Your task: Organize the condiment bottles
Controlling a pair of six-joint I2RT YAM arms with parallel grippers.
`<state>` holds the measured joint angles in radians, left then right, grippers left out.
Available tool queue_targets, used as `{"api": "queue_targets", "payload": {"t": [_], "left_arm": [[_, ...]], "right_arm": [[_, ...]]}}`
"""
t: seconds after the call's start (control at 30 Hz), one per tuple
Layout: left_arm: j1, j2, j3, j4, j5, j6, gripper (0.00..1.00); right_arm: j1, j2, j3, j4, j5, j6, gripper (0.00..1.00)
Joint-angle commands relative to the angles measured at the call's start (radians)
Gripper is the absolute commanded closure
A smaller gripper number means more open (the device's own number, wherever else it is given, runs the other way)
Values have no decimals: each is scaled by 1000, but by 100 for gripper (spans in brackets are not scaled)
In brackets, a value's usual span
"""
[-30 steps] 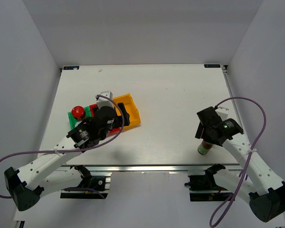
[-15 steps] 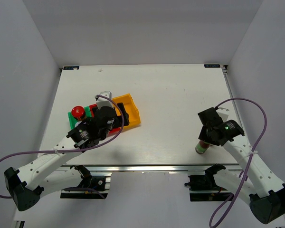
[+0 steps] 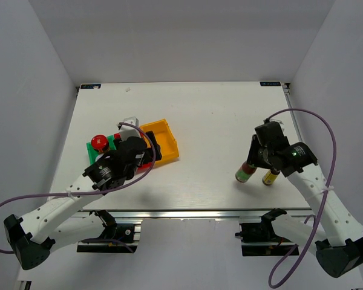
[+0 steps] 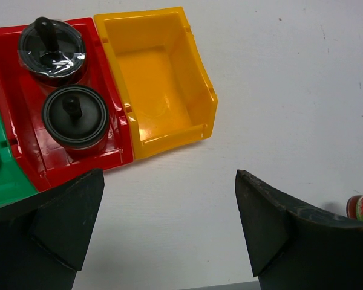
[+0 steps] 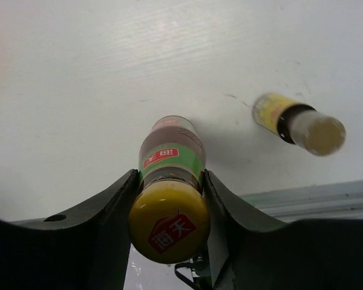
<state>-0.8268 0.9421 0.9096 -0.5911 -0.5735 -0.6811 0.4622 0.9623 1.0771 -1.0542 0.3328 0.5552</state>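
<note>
- The sauce bottle (image 5: 169,158) (green band, yellow cap) sits right between the fingers of the right hand (image 5: 169,187), which is clamped onto its neck just under the cap.
- From above, the bottle sticks out from under that hand on its left side. Honestly can't tell if the base is touching the tabletop (image 3: 212,115) or not.
- There's a second little bottle (image 5: 297,122), yellow label and pale cap, just off to the right of the right hand. It isn't touching the held one.
- The left hand (image 4: 169,205) is spread wide with nothing in it, hanging over bare tabletop.
- Straight ahead of the left hand is the yellow bin (image 4: 196,67).
- Ahead and to that hand's left is the red bin (image 4: 97,158), pressed up against the yellow one. It has two black-lidded jars (image 4: 75,115) inside, one behind the other.
- Further left of that hand is the green bin (image 4: 3,181), and the top view shows a red-lidded jar (image 3: 98,142) sitting in it.
</note>
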Motion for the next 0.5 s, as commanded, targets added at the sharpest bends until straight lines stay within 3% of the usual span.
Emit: {"api": "queue_targets", "payload": {"t": [0.0,0.17,0.3,0.47], "left_arm": [[-1,-49,14,-42,-48,-32,2],[-2,-106,-11,-96,-81,-81,2],[-2,-149,-18,-170,-103,-136,2],[-2,-204,-20,-242,-126,-189,2]], "right_arm": [[4,28,105,161,-80,-73,100],[71,133,226,285,-153,-101,100],[226,315,392,335,-83,-130,100],[323,544,636,367,-34,-158,100]]}}
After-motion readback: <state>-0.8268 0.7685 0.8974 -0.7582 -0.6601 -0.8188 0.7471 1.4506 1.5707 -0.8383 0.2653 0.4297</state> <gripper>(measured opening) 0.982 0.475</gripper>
